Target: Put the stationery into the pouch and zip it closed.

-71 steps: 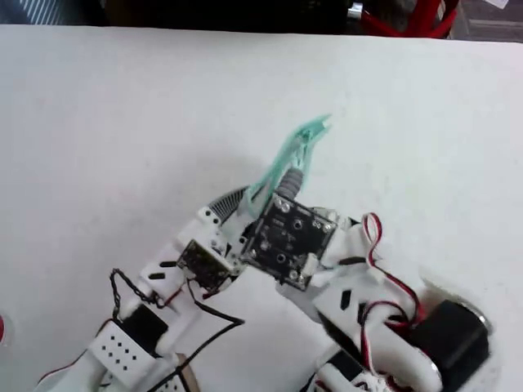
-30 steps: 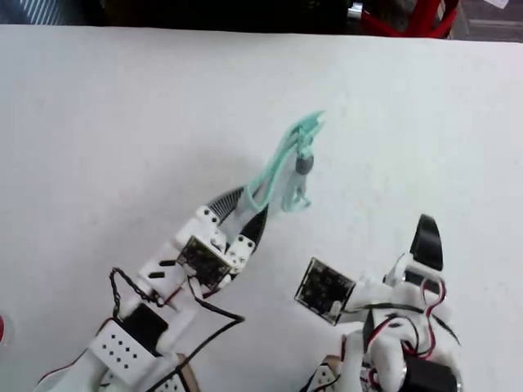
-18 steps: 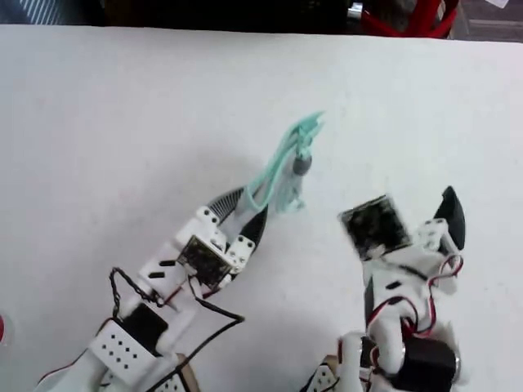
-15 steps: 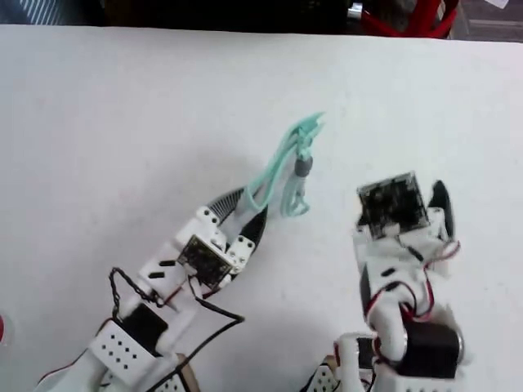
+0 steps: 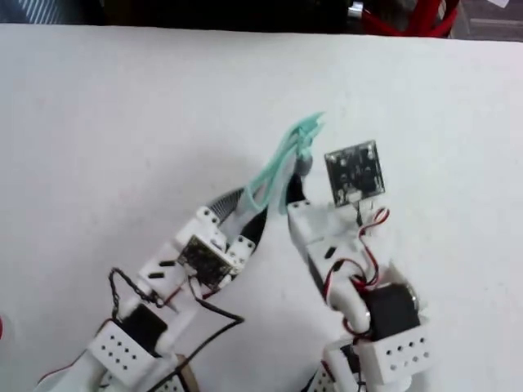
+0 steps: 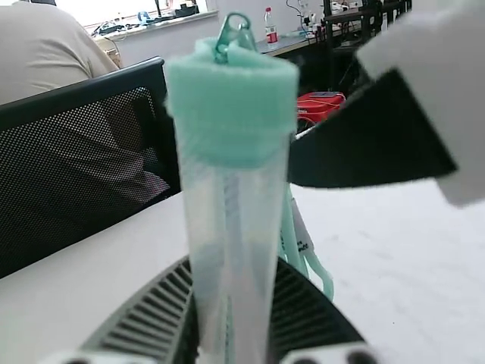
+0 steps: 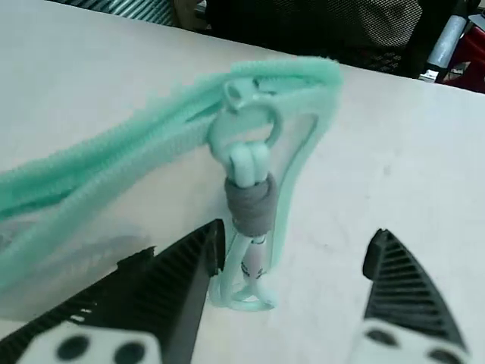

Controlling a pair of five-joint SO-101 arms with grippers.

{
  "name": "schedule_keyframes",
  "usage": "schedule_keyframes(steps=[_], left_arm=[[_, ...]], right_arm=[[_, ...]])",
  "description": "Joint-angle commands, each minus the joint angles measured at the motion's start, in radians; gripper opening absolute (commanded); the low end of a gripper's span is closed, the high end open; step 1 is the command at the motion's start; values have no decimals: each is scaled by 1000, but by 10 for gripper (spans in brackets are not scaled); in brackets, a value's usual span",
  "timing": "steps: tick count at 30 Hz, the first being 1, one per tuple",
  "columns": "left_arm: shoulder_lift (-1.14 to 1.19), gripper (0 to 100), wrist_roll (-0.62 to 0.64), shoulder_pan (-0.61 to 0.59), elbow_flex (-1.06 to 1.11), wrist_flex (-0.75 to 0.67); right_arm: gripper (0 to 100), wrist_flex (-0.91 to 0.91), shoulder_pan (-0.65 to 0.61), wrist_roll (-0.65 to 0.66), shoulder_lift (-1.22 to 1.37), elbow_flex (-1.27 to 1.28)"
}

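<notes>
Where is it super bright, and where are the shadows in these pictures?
Left wrist view: what looks like a window glows very bright behind the pouch. Right wrist view: a faint grey shadow lies on the table beside the pouch. High view: the white table is evenly lit, with no hard shadows.

1. The pouch (image 6: 231,227) is made of clear, glossy plastic, edged with fuzzy mint-green cloth.
2. Its loop (image 7: 250,163) is formed of smooth pale-green plastic, bound by a matt grey band (image 7: 250,206).
3. The left tool (image 5: 245,211) and right tool (image 7: 297,236) are faced with ribbed, matt black plastic.
4. The desk (image 5: 122,122) is finished white, smooth and matt.
</notes>
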Motion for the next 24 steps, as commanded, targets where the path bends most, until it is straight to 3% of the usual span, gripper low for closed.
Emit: schedule_keyframes(steps=[1, 8, 19, 24], left_arm=[[-10, 24, -9, -4, -52, 3], [-10, 24, -5, -4, -52, 5], [-10, 24, -11, 41, -31, 2], [-10, 24, -11, 38, -29, 0]], right_arm=[[288, -93, -1, -12, -147, 120], [287, -524, 1, -9, -312, 476], [287, -783, -1, -14, -107, 471], [287, -799, -1, -14, 19, 370]])
